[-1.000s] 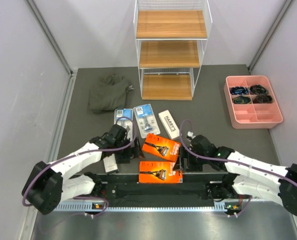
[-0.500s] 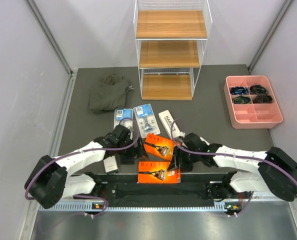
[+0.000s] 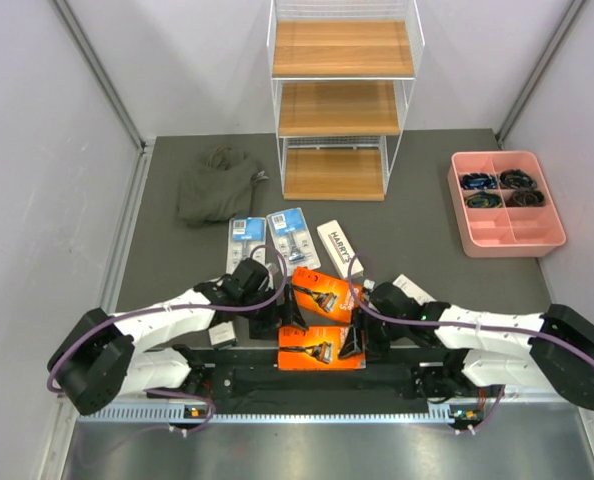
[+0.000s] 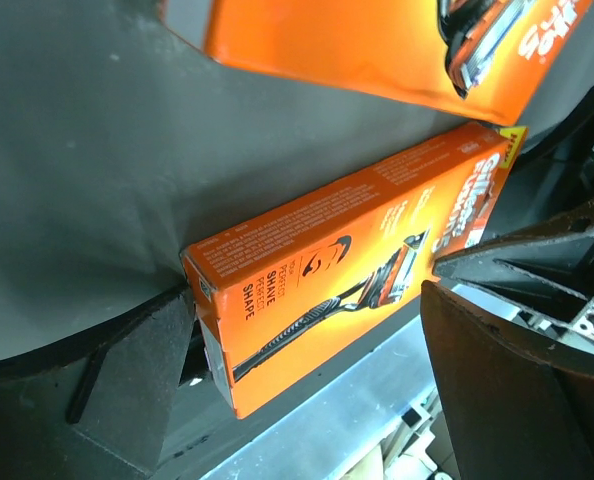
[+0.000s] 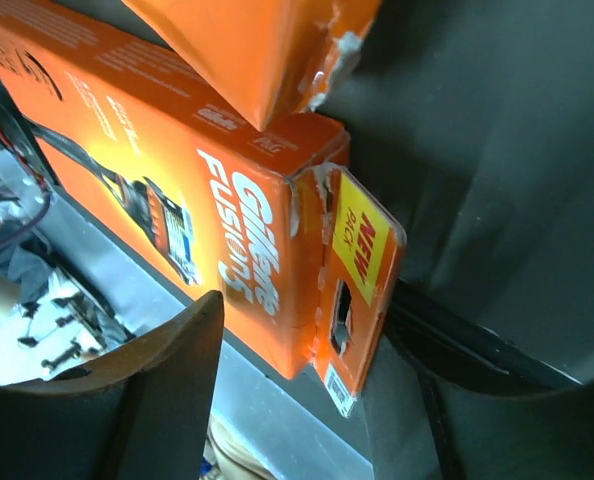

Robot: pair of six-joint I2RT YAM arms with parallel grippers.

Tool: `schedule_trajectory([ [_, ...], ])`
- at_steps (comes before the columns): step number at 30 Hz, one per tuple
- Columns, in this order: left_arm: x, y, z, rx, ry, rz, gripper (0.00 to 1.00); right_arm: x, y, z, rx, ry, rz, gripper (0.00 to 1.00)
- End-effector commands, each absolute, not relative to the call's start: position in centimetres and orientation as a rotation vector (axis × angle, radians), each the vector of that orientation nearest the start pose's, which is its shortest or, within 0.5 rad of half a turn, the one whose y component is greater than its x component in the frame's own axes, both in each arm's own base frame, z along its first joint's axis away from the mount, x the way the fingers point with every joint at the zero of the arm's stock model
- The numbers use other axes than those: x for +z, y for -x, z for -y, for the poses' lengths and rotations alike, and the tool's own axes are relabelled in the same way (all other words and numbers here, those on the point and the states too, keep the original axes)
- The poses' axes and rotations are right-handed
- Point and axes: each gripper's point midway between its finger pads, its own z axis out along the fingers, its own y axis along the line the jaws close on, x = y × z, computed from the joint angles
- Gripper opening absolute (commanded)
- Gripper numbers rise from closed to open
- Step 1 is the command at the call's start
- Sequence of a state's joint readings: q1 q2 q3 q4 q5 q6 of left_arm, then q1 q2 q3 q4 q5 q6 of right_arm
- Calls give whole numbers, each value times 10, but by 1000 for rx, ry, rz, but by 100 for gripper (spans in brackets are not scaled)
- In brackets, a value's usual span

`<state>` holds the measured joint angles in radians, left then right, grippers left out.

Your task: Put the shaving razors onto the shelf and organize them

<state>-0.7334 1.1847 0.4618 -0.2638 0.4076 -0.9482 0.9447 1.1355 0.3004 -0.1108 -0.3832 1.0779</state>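
The near orange razor box [image 3: 315, 348] [image 4: 337, 270] [image 5: 177, 190] lies by the table's front edge with a gripper at each end. My left gripper [image 3: 283, 318] [image 4: 307, 300] is open around its left end, one finger [image 4: 127, 380] against the corner. My right gripper [image 3: 358, 338] [image 5: 312, 330] is half open around the end with the hang tab [image 5: 362, 270]. A second orange box [image 3: 323, 294] overlaps it from behind. Two blue blister packs [image 3: 245, 236] [image 3: 294, 240] and a white box [image 3: 338, 247] lie farther back. Another white box [image 3: 220, 331] shows under the left arm. The shelf [image 3: 337, 108] stands at the back.
A pink compartmented tray [image 3: 507, 238] with dark items sits at the right. A dark cloth [image 3: 217, 183] is bunched left of the shelf. The metal rail [image 3: 307, 410] runs along the near edge, in front of the orange box. Grey walls close both sides.
Both arms moved inward to the ends of the near orange box. The right jaws narrowed onto its tab end. The left jaws stayed wide.
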Motion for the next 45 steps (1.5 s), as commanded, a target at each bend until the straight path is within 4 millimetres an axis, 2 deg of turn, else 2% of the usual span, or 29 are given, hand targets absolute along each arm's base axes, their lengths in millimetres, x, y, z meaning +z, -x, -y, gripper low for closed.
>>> schedule_trajectory([
  [1,41,-110,245,-1099,139,-2850,99,23,-55,-250,1146,-85,-2894,55],
  [5,47,-109,251,-1156,121,-2819,99,23,-60,-254,1168,-152,-2866,59],
  [7,49,-108,252,-1178,122,-2810,99,31,-64,-264,1275,-213,-2808,59],
  [12,55,-106,251,-1221,120,-2761,99,33,-62,-263,1315,-265,-2756,54],
  [14,65,-108,254,-1266,108,-2707,99,38,-65,-261,1315,-271,-2715,43],
  [16,70,-110,253,-1275,100,-2677,99,52,-69,-262,1360,-263,-2650,25],
  [17,75,-112,253,-1283,94,-2648,99,54,-70,-260,1358,-258,-2638,20],
  [18,79,-113,253,-1284,88,-2635,99,67,-71,-261,1406,-233,-2583,16],
  [19,83,-115,253,-1276,72,-2622,99,73,-73,-261,1414,-231,-2557,7],
  [21,89,-120,250,-1217,80,-2623,99,79,-73,-255,1385,-206,-2546,0],
  [22,91,-124,247,-1178,65,-2616,99,96,-77,-255,1402,-198,-2490,0],
  [23,82,-127,234,-1050,102,-2658,99,101,-78,-252,1383,-174,-2477,0],
  [24,97,-137,235,-1015,101,-2627,99,96,-77,-244,1321,-176,-2511,0],
  [25,99,-141,229,-944,89,-2628,99,116,-84,-243,1322,-185,-2452,0],
  [26,104,-148,223,-878,98,-2616,99,121,-87,-240,1294,-183,-2439,0],
  [27,118,-159,215,-785,124,-2587,99,115,-91,-227,1190,-198,-2456,0],
  [28,127,-166,210,-737,117,-2560,99,134,-96,-226,1192,-202,-2409,0],
  [29,137,-171,209,-720,120,-2542,99,136,-102,-220,1143,-212,-2389,0],
  [30,159,-186,203,-663,150,-2474,99,141,-112,-213,1085,-247,-2347,0],
  [32,179,-196,203,-650,152,-2426,99,154,-122,-205,1043,-285,-2293,0],
  [33,198,-202,207,-675,156,-2382,99,159,-133,-198,998,-327,-2243,0],
  [37,223,-216,223,-774,189,-2295,99,186,-161,-190,1012,-478,-2048,0],
  [39,224,-218,231,-836,219,-2270,99,199,-173,-184,1038,-583,-1938,0],
  [40,236,-221,242,-927,210,-2212,99,195,-177,-181,1036,-614,-1909,0],
  [41,228,-220,246,-962,213,-2206,99,207,-183,-183,1103,-671,-1835,0],
  [42,229,-220,252,-1018,225,-2189,99,203,-187,-179,1106,-707,-1793,0],
  [43,244,-225,262,-1108,222,-2101,99,210,-190,-178,1140,-729,-1741,0],
  [44,234,-216,270,-1179,186,-2121,99,223,-193,-179,1204,-749,-1668,0],
  [45,234,-215,276,-1231,193,-2107,99,223,-195,-178,1215,-762,-1637,0],
])
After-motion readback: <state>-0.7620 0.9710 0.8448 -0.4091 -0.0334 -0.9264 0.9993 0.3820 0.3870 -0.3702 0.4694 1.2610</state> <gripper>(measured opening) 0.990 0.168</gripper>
